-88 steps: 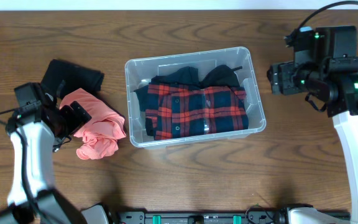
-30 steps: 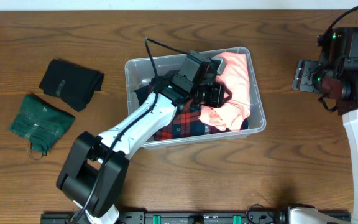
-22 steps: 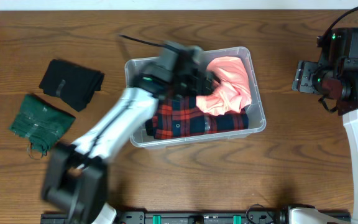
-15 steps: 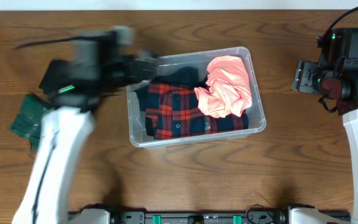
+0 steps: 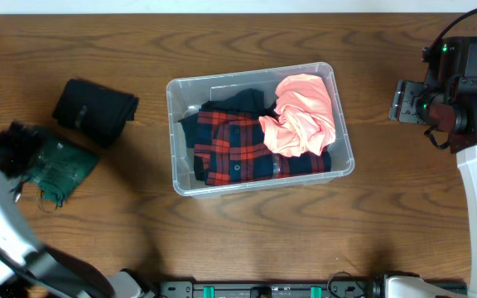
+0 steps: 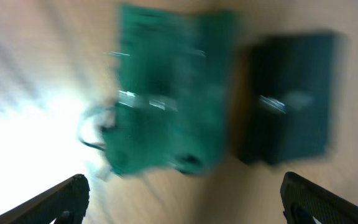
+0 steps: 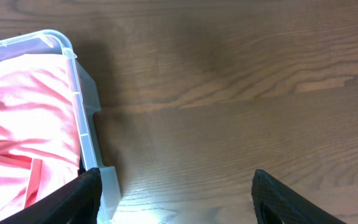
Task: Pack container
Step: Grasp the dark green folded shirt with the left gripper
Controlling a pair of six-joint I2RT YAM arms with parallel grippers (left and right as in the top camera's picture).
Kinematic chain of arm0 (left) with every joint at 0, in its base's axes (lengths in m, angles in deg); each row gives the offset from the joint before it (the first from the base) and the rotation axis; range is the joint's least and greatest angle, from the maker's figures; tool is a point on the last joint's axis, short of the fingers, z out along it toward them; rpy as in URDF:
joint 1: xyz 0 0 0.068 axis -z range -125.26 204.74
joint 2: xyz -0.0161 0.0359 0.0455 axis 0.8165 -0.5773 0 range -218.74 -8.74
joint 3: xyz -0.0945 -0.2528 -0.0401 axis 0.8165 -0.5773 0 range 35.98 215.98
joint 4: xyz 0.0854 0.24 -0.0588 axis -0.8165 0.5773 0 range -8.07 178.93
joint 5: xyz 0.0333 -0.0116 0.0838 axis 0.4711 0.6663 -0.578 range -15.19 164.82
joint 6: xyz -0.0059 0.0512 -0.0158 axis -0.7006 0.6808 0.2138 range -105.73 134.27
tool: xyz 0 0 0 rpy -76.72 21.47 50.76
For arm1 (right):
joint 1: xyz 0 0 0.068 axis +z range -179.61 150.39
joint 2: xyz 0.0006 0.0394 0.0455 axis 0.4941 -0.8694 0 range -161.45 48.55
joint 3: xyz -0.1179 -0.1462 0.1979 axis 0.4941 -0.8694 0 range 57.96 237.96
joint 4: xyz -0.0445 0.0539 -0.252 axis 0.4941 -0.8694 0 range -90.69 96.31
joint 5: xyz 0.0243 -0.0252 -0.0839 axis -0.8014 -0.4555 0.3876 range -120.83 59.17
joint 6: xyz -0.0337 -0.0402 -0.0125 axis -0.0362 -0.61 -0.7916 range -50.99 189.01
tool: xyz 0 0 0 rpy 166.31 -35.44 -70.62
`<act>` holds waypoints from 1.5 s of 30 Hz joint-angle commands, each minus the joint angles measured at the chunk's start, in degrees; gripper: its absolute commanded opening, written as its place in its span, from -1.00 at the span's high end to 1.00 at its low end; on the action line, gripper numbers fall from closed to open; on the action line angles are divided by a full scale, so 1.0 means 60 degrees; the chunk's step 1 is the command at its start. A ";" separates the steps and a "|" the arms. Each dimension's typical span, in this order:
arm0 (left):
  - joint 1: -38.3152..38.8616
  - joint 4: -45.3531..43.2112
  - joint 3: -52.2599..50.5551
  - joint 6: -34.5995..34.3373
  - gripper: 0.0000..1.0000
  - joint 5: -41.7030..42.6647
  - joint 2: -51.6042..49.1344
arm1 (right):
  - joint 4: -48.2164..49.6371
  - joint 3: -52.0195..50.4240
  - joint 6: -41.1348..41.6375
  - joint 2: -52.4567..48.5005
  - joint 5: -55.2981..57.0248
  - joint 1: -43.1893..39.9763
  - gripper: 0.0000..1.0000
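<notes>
Mid-tabletop (image 5: 247, 240): clear rigid-plastic container (image 5: 173, 141), rounded corners, thick rim. Inside, soft red-black plaid shirt (image 5: 238, 153) under a crumpled salmon-pink garment (image 5: 303, 116) at its right end. Near the left edge, folded green cloth (image 5: 60, 165) and flat black cloth (image 5: 95, 109). Left gripper (image 6: 185, 199) blurred above them, jaws spread wide, empty. Right gripper (image 7: 176, 193) near the right edge, likewise spread.

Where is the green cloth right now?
In the overhead view the green cloth lies at the far left, beside the black cloth and well to the left of the container, not in it.
</notes>
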 commanded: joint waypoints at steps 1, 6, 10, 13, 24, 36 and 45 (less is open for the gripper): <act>-0.0780 -0.0244 -0.0113 0.0200 -0.96 -0.0208 -0.1231 | -0.0004 -0.0007 -0.0033 0.0062 0.0091 -0.0044 -0.49; -0.0984 -0.0743 -0.0113 0.0667 -0.96 -0.0178 -0.3078 | -0.0007 -0.0007 -0.0036 0.0062 0.0091 -0.0044 -0.50; -0.0954 -0.1392 -0.0113 0.1668 -0.96 0.1177 -0.4153 | -0.0007 -0.0007 -0.0036 0.0062 0.0091 -0.0044 -0.50; -0.0929 -0.1676 -0.0113 0.2390 -0.96 0.2339 -0.4645 | -0.0007 -0.0007 -0.0036 0.0062 0.0091 -0.0044 -0.51; -0.0852 -0.1796 -0.0113 0.2601 -0.13 0.3147 -0.4852 | 0.0007 -0.0011 -0.0069 0.0011 0.0091 -0.0044 -0.50; -0.0849 -0.1286 -0.0109 0.2648 0.88 0.4262 -0.3916 | 0.0007 -0.0011 -0.0073 -0.0007 0.0095 -0.0044 -0.50; -0.0084 -0.0794 -0.0098 0.2368 0.88 0.4863 0.0390 | 0.0004 -0.0011 -0.0069 -0.0007 0.0095 -0.0044 -0.51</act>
